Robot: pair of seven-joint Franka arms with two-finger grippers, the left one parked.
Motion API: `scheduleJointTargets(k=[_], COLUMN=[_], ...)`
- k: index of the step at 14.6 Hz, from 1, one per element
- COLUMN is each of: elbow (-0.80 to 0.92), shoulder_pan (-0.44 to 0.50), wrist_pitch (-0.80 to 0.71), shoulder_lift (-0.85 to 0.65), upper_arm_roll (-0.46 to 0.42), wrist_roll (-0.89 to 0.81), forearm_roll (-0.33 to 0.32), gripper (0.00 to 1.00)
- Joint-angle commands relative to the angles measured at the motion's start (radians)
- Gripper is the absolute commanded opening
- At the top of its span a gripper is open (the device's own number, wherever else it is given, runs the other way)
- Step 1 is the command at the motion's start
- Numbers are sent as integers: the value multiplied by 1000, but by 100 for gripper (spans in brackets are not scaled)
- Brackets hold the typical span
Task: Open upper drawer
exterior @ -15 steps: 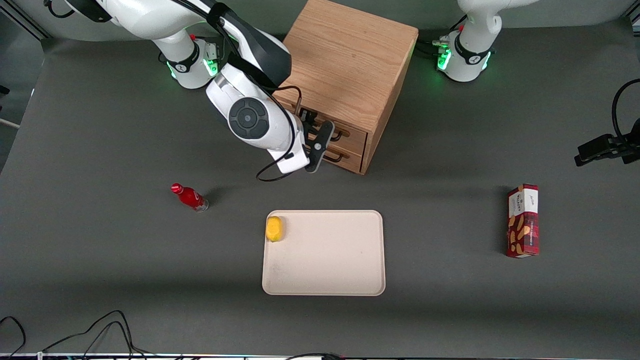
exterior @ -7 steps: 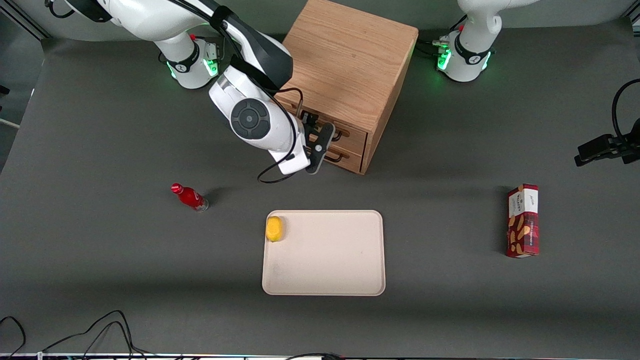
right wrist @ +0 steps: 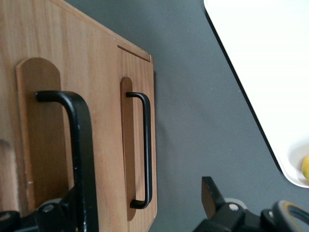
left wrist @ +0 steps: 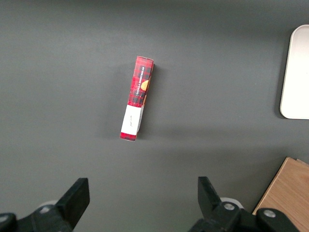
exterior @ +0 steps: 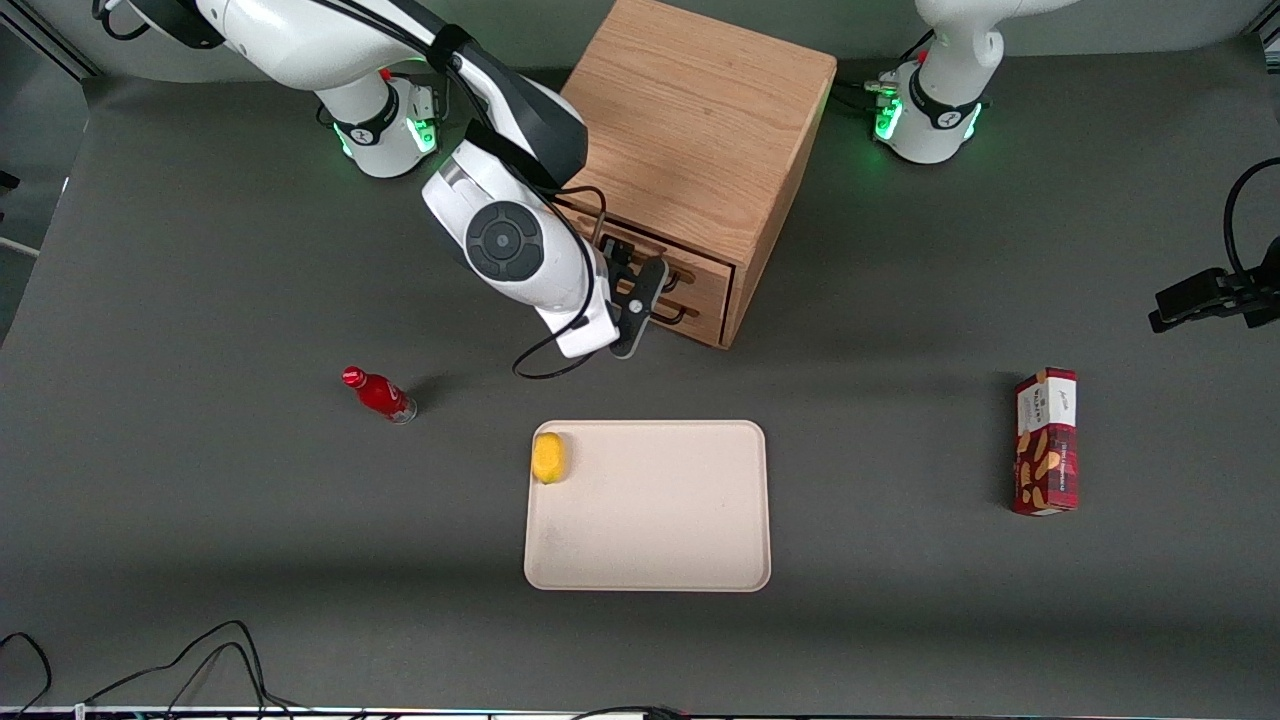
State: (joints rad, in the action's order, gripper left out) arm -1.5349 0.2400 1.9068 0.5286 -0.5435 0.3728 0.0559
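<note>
- The dark grey table (exterior: 200, 550) carries the oak cabinet (exterior: 700, 130).
- The upper drawer (right wrist: 46, 140) sits slightly open; the gripper (right wrist: 145, 203) is spread wide around its handle (right wrist: 79, 145).
- Next, you close and pull.

Red bottle (exterior: 380, 394), lemon (exterior: 548, 457), tray (exterior: 660, 540), snack box (exterior: 1046, 441)

Upper middle of the frame: the gripper (exterior: 641, 300), fingers spread, crowds the upper drawer (exterior: 706, 266). Open tabletop (exterior: 200, 250) separates cabinet (exterior: 700, 130) and tray (exterior: 650, 560).
</note>
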Motion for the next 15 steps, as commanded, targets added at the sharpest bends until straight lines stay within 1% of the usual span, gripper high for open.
scheduleJointTargets(k=[1, 6, 11, 15], elbow=[2, 7, 45, 74], shoulder_pan=[-1, -11, -21, -21], wrist_pitch=[15, 17, 15, 15], shoulder_lift=[7, 13, 34, 51], upper_arm_roll=[2, 11, 14, 36], wrist_roll=[11, 14, 15, 38], forearm_roll=[-19, -19, -33, -30], gripper=[100, 100, 100, 100])
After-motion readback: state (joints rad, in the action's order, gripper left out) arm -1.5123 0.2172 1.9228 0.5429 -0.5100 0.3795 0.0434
